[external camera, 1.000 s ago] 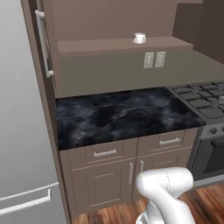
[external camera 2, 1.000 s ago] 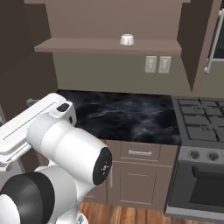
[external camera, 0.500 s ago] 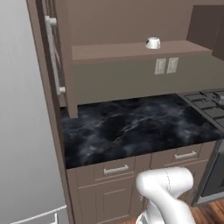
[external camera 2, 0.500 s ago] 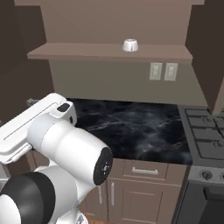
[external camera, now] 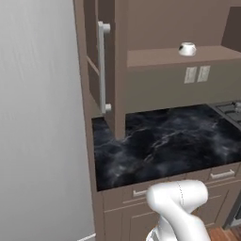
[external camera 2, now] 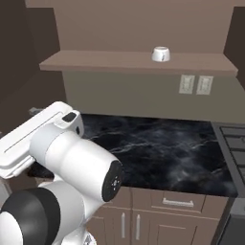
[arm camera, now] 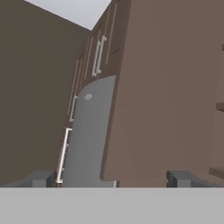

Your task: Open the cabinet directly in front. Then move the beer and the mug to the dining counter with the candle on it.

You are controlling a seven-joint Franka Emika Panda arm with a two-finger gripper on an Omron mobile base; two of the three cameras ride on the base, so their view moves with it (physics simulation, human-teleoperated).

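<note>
Whole scene has slid right and grown in both base views over the last second — that is the base driving left and closer, not the things moving. The stove, earlier well in frame, is now only a sliver at the right edge; the tall grey fridge side now takes up the left of the left base view. Likely the robot is lining up on the cabinet — door already open.

Cabinet: brown matte wood, flat-sided, with a long vertical silver bar handle — smooth metal, flat section. It stands above the tabletop, which is glossy black marble with pale veins over taupe drawer fronts. Mug: small, squat, white, glazed-looking, sitting inside the open brown cabinet above two wall outlets. Beer, candle and dining counter — cannot place them here.

Tool: dark blocky fingertips well apart, nothing between them, aimed at brown cabinet panels with slim silver handles.
</note>
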